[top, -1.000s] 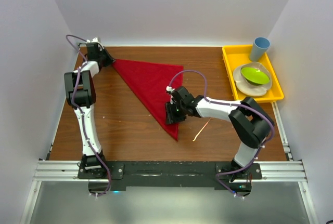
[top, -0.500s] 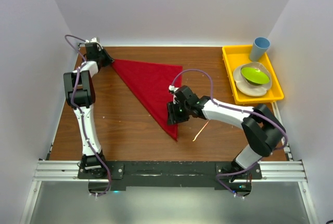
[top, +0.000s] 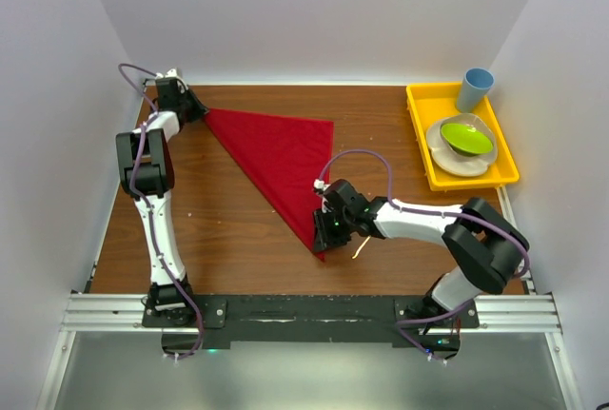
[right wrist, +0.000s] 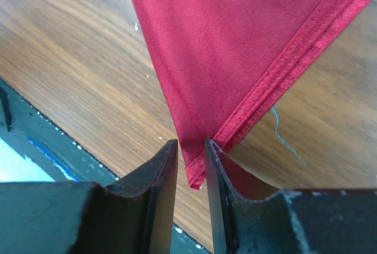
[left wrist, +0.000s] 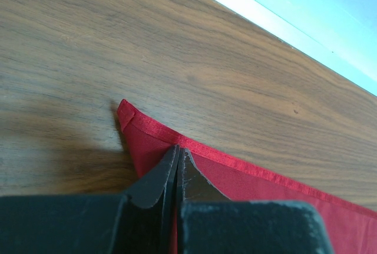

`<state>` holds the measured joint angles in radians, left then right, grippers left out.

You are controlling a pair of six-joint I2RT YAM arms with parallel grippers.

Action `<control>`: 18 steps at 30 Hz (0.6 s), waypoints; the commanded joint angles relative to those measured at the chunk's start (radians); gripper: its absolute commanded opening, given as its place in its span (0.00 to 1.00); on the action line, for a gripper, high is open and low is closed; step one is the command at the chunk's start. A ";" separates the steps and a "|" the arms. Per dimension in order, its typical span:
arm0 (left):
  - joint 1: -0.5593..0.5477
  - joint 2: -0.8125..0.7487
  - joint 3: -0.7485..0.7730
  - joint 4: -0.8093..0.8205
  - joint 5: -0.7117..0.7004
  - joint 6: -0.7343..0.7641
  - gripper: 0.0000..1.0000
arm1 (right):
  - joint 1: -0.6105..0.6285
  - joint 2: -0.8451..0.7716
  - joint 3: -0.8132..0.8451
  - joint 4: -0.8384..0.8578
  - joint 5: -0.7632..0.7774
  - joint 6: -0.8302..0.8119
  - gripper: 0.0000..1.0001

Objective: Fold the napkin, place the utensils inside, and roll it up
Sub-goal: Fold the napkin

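The red napkin (top: 281,153) lies on the wooden table folded into a triangle, its long tip pointing toward the near edge. My left gripper (top: 198,108) is shut on the napkin's far-left corner; in the left wrist view the fingers (left wrist: 178,149) pinch the cloth (left wrist: 247,177) just behind its hem. My right gripper (top: 326,237) is at the napkin's near tip. In the right wrist view its jaws (right wrist: 189,143) stand narrowly apart, straddling the tip (right wrist: 235,42) without pressing it. A copper utensil (top: 359,250) lies just right of the tip, mostly hidden under the right arm.
A yellow tray (top: 419,134) at the back right holds a blue cup (top: 476,87) and a green bowl (top: 466,136) on a white plate (top: 455,161). A black rail (top: 304,313) runs along the near table edge. A loose teal thread (right wrist: 283,136) lies beside the tip.
My right gripper has slid down the napkin's right edge toward the near tip, and the arm now covers most of the utensil. The left gripper has not moved.
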<state>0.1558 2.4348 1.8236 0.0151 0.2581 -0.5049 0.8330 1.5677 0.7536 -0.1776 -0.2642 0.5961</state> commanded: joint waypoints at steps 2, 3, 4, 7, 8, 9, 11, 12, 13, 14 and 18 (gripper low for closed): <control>0.014 0.027 0.054 -0.075 -0.017 0.034 0.04 | 0.005 -0.083 0.013 -0.011 0.031 0.010 0.30; 0.014 0.026 0.059 -0.079 -0.016 0.034 0.04 | 0.006 -0.092 0.015 -0.014 0.031 0.011 0.30; 0.014 0.026 0.065 -0.086 -0.014 0.035 0.04 | 0.005 -0.100 0.010 -0.011 0.036 0.017 0.30; 0.014 0.017 0.077 -0.093 -0.008 0.034 0.06 | 0.008 -0.094 -0.036 0.041 0.002 0.045 0.30; 0.014 0.009 0.082 -0.096 -0.005 0.031 0.07 | 0.009 -0.084 -0.049 0.062 -0.010 0.054 0.30; 0.014 0.004 0.088 -0.102 -0.005 0.025 0.09 | 0.011 -0.080 -0.062 0.064 -0.009 0.060 0.29; 0.013 -0.031 0.092 -0.109 0.021 0.011 0.13 | 0.012 -0.101 -0.047 0.023 0.055 0.057 0.28; 0.010 -0.049 0.092 -0.116 0.029 0.002 0.20 | 0.012 -0.138 -0.004 -0.056 0.084 0.051 0.31; 0.007 -0.095 0.091 -0.122 0.030 -0.012 0.23 | 0.012 -0.153 0.025 -0.106 0.117 0.054 0.34; 0.005 -0.123 0.088 -0.147 0.030 -0.017 0.27 | 0.012 -0.170 0.083 -0.206 0.222 0.062 0.38; -0.013 -0.288 0.022 -0.193 0.020 -0.040 0.50 | -0.004 -0.193 0.208 -0.451 0.514 0.187 0.77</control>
<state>0.1547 2.3768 1.8587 -0.1459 0.2657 -0.5182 0.8444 1.4315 0.8066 -0.3832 -0.0746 0.6712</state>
